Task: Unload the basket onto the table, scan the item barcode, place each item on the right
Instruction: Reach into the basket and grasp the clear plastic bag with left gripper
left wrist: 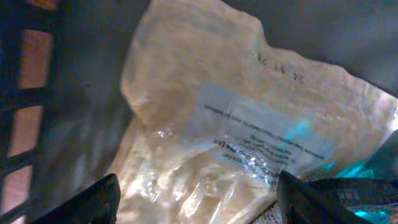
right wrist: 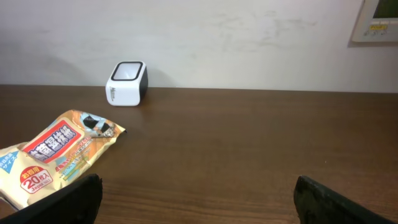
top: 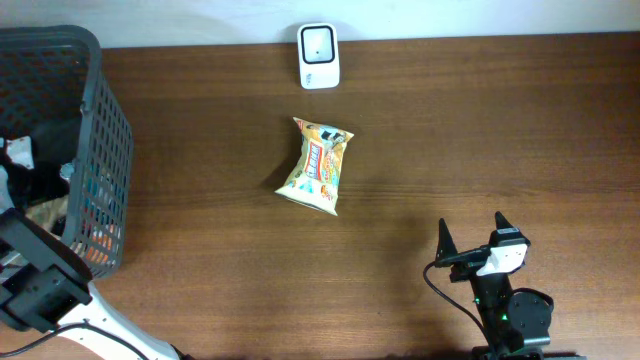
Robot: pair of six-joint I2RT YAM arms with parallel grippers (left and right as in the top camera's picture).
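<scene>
Presently the step in hand appears to be the pick. The pale pouch (left wrist: 236, 124) lies inside the basket (top: 100, 150) at 9 o'clock on the table (top: 450, 130). The left gripper (left wrist: 199, 202) hangs directly over it with its jaws apart, one finger on either side of the pouch's lower end; whether either finger touches the film cannot be told from the wrist view. A printed label (left wrist: 261, 140) faces up on the pouch, but the print is blurred and no barcode can be confirmed on it. On this evidence the scan of this item is not yet begun. The next move calls for closing on the pouch, lifting it over the basket rim and carrying it to the scanner (top: 319, 56), which stands at 12 o'clock by the table's far edge, with the coded face turned to the scanner window. Risk noted: the film looks slack and glossy, so a pinch may slip or gather only a fold. A second item, the snack packet (top: 317, 167), lies flat at the table centre, on the scanner's 6 o'clock side and apart from it, so a carry coming in from 9 o'clock should pass beside or above it. The basket's grid wall stands close at 9 o'clock in the left wrist view, leaving little side room, and the way out is upward. The right gripper (top: 471, 228) stands at 5 o'clock, jaws fully apart and holding nothing, well apart from both items. Bare tabletop runs from 1 to 4 o'clock.
</scene>
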